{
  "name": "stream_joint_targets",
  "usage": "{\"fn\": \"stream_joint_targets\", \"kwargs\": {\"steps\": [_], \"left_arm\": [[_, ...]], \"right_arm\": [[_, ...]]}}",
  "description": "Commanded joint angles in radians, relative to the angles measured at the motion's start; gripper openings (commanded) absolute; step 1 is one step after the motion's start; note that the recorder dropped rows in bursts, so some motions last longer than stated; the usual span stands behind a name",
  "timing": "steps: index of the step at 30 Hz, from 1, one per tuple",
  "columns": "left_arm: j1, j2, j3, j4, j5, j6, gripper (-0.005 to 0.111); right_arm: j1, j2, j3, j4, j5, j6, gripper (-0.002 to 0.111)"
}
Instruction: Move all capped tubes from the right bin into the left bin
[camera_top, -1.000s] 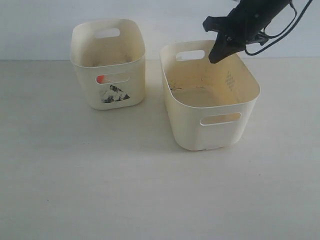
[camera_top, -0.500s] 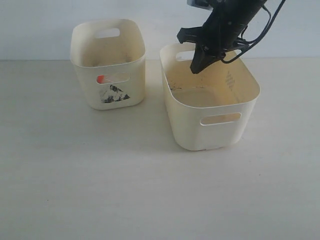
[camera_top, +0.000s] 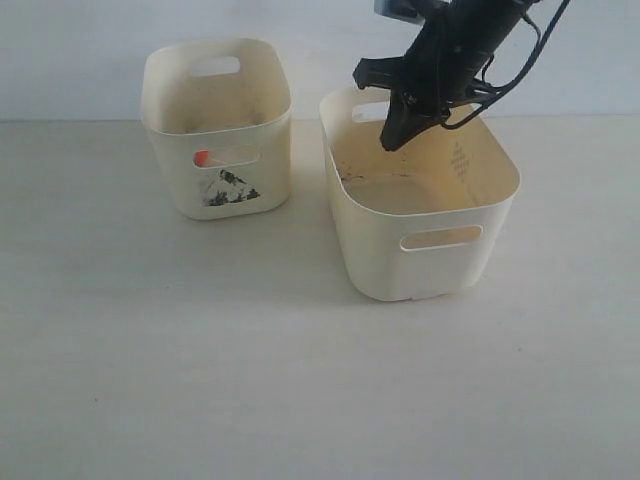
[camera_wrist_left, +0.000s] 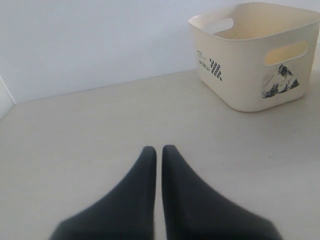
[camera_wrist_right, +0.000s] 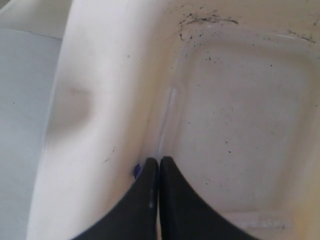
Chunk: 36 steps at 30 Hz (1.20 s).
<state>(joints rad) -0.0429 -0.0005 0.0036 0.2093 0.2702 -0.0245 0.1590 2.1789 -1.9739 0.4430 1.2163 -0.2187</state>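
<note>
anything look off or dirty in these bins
Only the right bin: black specks and scuffs dot its floor and its edges, like grime. Nothing is tipped or spilled; the left bin stands upright too.

A robotics lab bench, by the look of it — a plain pale tabletop (camera_top: 200, 380), a blank white wall (camera_top: 70, 50) behind, and a black robot arm (camera_top: 455, 50) trailing cables above it.

Smooth plastic right bin (camera_top: 380, 250); matt pale table (camera_top: 200, 380).
</note>
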Motion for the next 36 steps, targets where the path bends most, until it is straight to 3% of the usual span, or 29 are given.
{"fn": "stream_joint_targets", "kwargs": {"steps": [1,12,19,21,24,26,36], "left_arm": [[-0.001,0.000,-0.004,-0.004,-0.009,-0.013,0.004],[-0.001,0.000,-0.004,-0.004,-0.009,-0.013,0.004],[-0.001,0.000,-0.004,-0.004,-0.009,-0.013,0.004],[-0.001,0.000,-0.004,-0.004,-0.009,-0.013,0.004],[-0.001,0.000,-0.004,-0.004,-0.009,-0.013,0.004],[-0.001,0.000,-0.004,-0.004,-0.009,-0.013,0.004],[-0.001,0.000,-0.004,-0.004,-0.009,-0.013,0.004]], "right_arm": [[0.001,0.034,-0.003,0.004,0.005,0.031,0.000],[0.001,0.143,-0.003,0.126,0.005,0.059,0.000],[0.001,0.157,-0.003,0.058,-0.016,0.066,0.000],[0.001,0.161,-0.003,0.047,-0.016,0.090,0.010],[0.001,0.185,-0.003,0.052,-0.019,0.097,0.056],[0.001,0.204,-0.003,0.052,-0.020,0.124,0.070],[0.014,0.219,-0.003,0.105,-0.030,0.090,0.070]]}}
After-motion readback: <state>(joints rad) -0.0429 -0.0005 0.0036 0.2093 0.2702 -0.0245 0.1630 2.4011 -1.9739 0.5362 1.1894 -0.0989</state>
